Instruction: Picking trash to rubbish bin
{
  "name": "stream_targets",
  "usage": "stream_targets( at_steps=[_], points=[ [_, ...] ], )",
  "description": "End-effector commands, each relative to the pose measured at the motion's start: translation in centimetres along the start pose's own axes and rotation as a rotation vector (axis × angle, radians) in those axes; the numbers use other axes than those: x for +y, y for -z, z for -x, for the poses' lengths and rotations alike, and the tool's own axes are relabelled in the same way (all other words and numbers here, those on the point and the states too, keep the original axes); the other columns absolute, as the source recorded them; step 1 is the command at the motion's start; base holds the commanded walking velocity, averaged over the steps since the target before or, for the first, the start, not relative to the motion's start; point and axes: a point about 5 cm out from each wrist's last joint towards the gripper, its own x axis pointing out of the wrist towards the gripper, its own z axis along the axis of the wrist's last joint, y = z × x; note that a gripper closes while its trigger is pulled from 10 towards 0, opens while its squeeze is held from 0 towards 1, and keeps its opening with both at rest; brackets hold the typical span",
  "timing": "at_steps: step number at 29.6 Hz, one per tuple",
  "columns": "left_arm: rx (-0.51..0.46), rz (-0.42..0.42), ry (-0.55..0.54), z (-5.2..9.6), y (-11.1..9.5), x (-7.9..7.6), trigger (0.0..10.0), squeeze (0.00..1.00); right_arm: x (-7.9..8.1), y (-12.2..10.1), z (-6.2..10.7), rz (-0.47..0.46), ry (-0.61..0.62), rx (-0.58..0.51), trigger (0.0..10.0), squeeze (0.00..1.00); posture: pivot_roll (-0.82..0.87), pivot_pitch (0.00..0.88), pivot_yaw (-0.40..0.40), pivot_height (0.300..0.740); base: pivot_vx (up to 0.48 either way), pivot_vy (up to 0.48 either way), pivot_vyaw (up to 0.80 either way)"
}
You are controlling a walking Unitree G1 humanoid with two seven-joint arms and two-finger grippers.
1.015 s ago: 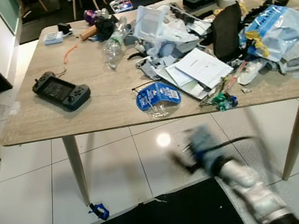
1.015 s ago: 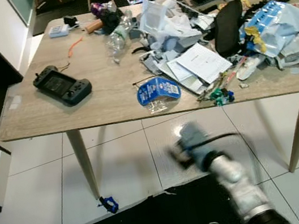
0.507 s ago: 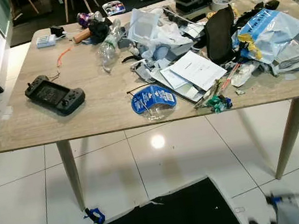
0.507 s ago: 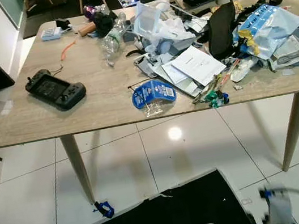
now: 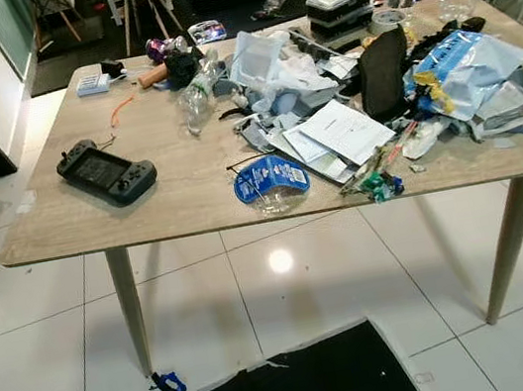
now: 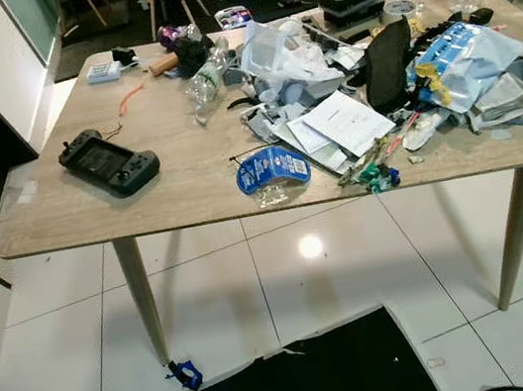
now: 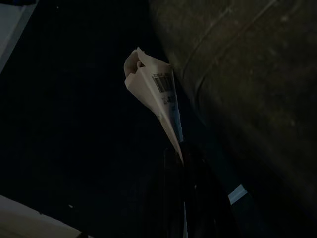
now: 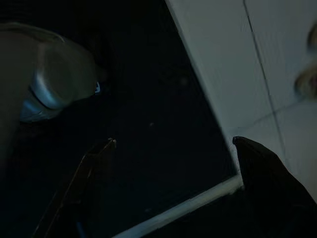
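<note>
Left gripper (image 7: 181, 148): my fingers pinch a folded paper scrap (image 7: 156, 91).
Right gripper (image 8: 173, 144): spread wide above a dark mat (image 8: 148, 124).
Surface (image 5: 179, 184): cluttered with litter.

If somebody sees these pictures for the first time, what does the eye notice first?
A light wooden table heaped with papers and plastic on its right half, with a black handheld game console alone on its left. In the dark left wrist view, the left pincer grips a folded white paper scrap.
</note>
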Motion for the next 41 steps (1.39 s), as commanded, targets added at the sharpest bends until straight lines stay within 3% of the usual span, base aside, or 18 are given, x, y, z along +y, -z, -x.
stream_targets(
  at_steps=[1,6,8,11,12,16,17,35,41],
  points=[
    [-0.004,0.009,0.032,-0.4,0.0,-1.0,10.0,0.00,0.3,0.0,-0.1,0.063,-0.008,0.004,10.0,0.00,-0.07,0.079,0.031,0.740,-0.315,0.000,0.00],
    [0.002,0.000,0.031,-0.4,-0.1,-1.0,10.0,0.00,0.8,-0.5,-0.2,0.143,0.010,0.013,10.0,0.00,-0.06,0.071,0.026,0.740,-0.313,0.000,0.00],
    [0.003,-0.003,0.032,-0.4,-0.1,-1.0,10.0,0.00,1.0,-0.5,-0.2,0.131,0.000,0.013,10.0,0.00,-0.06,0.071,0.026,0.740,-0.315,0.000,0.00],
    [0.004,-0.007,0.033,-0.4,-0.1,-1.0,10.0,0.00,1.2,-0.5,-0.2,0.127,-0.002,0.013,10.0,0.16,-0.06,0.071,0.026,0.740,-0.317,0.000,0.00],
    [0.005,-0.011,0.035,-0.4,-0.1,-1.0,10.0,0.00,1.2,-0.5,-0.2,0.129,-0.005,0.015,10.0,0.16,-0.06,0.071,0.026,0.740,-0.319,0.000,0.00],
    [0.007,-0.018,0.037,-0.4,-0.2,-1.0,10.0,0.00,1.5,-0.5,-0.3,0.117,-0.042,0.019,10.0,0.11,-0.06,0.062,0.025,0.740,-0.320,0.000,0.00],
    [0.007,-0.020,0.037,-0.4,-0.2,-1.0,10.0,0.00,1.6,-0.5,-0.3,0.120,-0.062,0.020,10.0,0.00,-0.06,0.062,0.025,0.740,-0.319,0.000,0.00],
    [0.013,-0.042,0.041,-0.4,-0.3,-0.9,10.0,0.00,2.8,-2.1,-0.5,0.163,-0.074,0.013,10.0,0.00,-0.05,0.057,0.032,0.740,-0.317,0.000,0.00],
    [0.000,-0.043,0.017,-0.3,-0.1,-0.8,10.0,0.00,2.8,-2.3,-0.6,0.184,-0.068,0.015,10.0,0.00,-0.04,0.079,0.035,0.740,0.000,0.000,0.00]
  ],
)
